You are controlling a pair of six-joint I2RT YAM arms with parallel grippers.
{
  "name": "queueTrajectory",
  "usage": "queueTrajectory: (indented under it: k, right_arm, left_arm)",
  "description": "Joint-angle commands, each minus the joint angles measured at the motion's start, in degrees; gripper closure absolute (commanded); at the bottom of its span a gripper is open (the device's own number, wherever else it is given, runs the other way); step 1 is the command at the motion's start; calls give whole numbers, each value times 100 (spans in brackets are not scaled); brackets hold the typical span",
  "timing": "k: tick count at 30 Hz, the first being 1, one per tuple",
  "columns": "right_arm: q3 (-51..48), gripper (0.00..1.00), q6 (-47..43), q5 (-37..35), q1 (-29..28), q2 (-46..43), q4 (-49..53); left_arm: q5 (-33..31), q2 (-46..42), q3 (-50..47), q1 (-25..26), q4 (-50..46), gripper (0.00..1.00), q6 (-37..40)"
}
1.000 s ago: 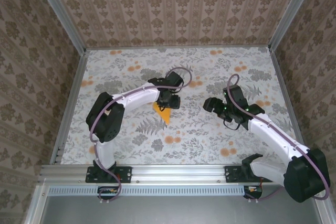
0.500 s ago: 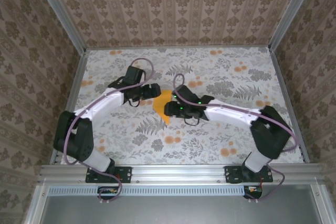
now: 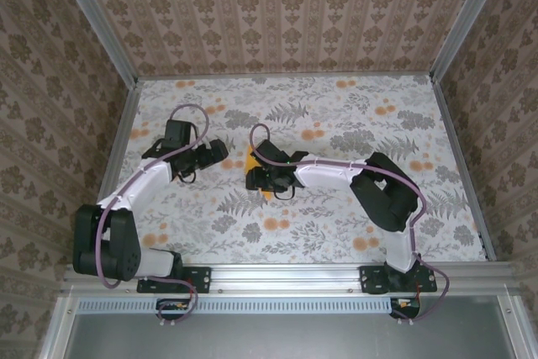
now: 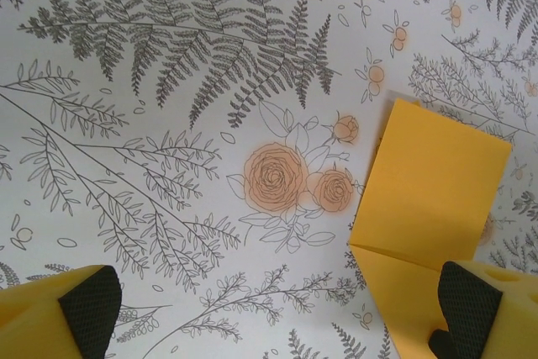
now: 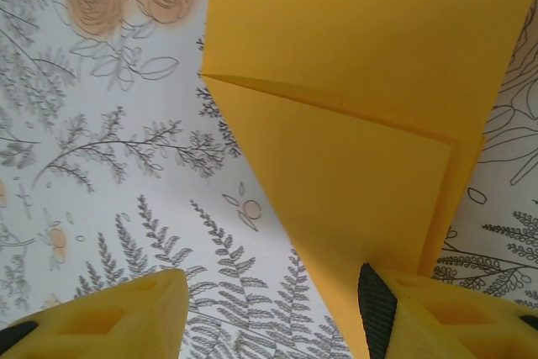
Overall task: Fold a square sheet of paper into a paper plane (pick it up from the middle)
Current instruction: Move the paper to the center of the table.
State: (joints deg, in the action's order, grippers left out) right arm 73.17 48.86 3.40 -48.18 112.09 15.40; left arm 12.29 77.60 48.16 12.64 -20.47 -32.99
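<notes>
The orange-yellow sheet of paper (image 4: 429, 195) lies flat on the floral cloth, folded, with a diagonal crease and a flap. Its pointed end (image 3: 266, 193) pokes out below the right gripper in the top view. My left gripper (image 4: 277, 317) stands open to the left of the paper, with bare cloth between its fingers; the right fingertip (image 4: 471, 304) hangs over the paper's lower edge. My right gripper (image 5: 261, 313) hovers low over the paper (image 5: 361, 81) with its jaws apart. One pad (image 5: 376, 300) sits above the flap; the other finger (image 5: 118, 317) is over cloth.
The cloth-covered table (image 3: 336, 216) is walled by patterned panels at the back and sides. Aluminium rails run along the near edge (image 3: 286, 275). The left gripper (image 3: 217, 151) and right gripper (image 3: 252, 180) are close together mid-table, the right arm (image 3: 382, 195) folded to the right.
The left gripper let go of the paper, opened wide and drew back to the left. The right arm swung in from the right onto the paper, its jaws narrowing.
</notes>
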Motion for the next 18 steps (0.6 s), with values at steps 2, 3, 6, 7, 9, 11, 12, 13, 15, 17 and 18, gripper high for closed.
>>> queueTrajectory:
  k: [2, 3, 6, 7, 9, 11, 12, 13, 15, 17, 18]
  right_arm:
    - [0, 42, -331, 236, 59, 143, 442]
    - [-33, 42, -439, 298, 73, 161, 560]
    - [-145, 42, -812, 383, 100, 127, 860]
    - [-214, 42, -975, 382, 123, 85, 1002]
    - [-371, 43, -1375, 428, 201, -23, 1246]
    - [-580, 42, -1891, 436, 313, -199, 1582]
    - [-741, 41, -2172, 438, 392, -325, 1786]
    - [-899, 39, -2450, 459, 455, -462, 1903]
    - [-1158, 38, -2880, 492, 605, -767, 2114]
    - [-1283, 38, -3039, 499, 718, -1077, 2187]
    - [-1304, 37, -3026, 508, 761, -1237, 2160]
  left_arm:
    - [159, -46, -46, -34, 88, 0, -80]
    - [159, -34, -53, -47, 83, 0, -184]
    - [168, 41, -69, -79, 96, 0, -419]
    - [189, 64, -62, -78, 109, 0, -482]
    - [291, 87, -87, -78, 180, 0, -539]
    - [419, 81, -94, -79, 208, 0, -550]
    - [503, 103, -52, -82, 140, 0, -525]
    - [634, 124, 5, -87, 60, 0, -476]
    - [808, 146, 25, -78, 78, 0, -418]
    - [886, 139, -29, -75, 197, 0, -445]
    - [907, 124, -75, -61, 274, 0, -474]
